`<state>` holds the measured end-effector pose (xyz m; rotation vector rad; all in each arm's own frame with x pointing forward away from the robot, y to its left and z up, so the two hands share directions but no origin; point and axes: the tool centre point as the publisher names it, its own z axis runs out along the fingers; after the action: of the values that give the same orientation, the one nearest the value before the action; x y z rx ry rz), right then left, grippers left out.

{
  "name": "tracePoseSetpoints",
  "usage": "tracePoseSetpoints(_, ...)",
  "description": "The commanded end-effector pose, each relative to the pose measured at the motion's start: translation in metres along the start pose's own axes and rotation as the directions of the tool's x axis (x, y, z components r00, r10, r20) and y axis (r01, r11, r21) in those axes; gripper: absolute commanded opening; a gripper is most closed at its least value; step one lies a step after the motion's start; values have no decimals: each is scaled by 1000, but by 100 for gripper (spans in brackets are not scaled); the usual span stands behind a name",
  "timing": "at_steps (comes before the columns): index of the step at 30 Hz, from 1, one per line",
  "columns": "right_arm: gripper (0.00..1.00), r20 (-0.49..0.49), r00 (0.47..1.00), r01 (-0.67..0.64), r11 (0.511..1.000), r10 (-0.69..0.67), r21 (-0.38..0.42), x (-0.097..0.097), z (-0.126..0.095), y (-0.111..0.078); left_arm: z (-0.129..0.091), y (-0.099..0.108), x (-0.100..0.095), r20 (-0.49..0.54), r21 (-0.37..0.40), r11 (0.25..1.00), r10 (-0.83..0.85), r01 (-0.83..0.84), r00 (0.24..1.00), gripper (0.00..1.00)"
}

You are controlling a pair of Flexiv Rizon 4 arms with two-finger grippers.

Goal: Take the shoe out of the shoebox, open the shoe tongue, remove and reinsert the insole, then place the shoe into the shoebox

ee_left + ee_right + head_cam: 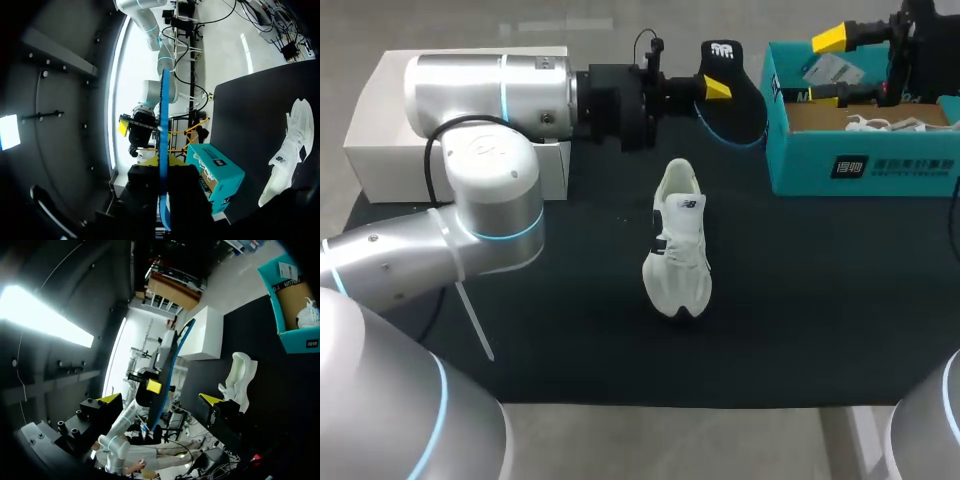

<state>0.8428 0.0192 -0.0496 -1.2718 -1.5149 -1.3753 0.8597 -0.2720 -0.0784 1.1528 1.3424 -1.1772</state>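
Right now the biggest hazard, as I judge it, is the reinsertion. The left claw (715,88) is clenched on the insole (732,90) and holds it on edge in the air. It is beyond the shoe (678,240), between the white box (380,140) and the teal shoebox (865,160). The right claw (828,68) hangs released over the shoebox's left end, with its yellow tips well apart and nothing between them.

Nothing pins the shoe, which sits alone on the dark counter (820,300). A one-armed push could therefore slide or tip it instead of seating the insole. The insole looks thin and bendy and seems to be pinched near one end, so it could fold, snag on the collar or tongue, and bunch up short of the toe. A shallow pinch might also let it twist or slip out. The two claws are fairly near each other, so a careless crossing could knock the insole loose.

The shoe is a white trainer with dark side markings and a chunky sculpted sole. It lies lengthwise to me, and its mouth gapes at the far end. I cannot tell whether it stands quite level or leans a little. The insole is black on its face with a pale mark and a bright blue edge.
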Motion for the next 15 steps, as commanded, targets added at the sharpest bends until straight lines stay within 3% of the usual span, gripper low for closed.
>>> tracePoseSetpoints(1, 100, 7, 1000, -2, 998, 3, -61, 0, -11, -14, -5, 0, -1, -7, 3, 1000, -1, 1, 1000, 0)
tracePoseSetpoints(15, 100, -11, 998, -60, 997, 60, -48, -5, -11, -17, -5, 1, -4, -12, 2, 1000, -4, 5, 1000, 0)
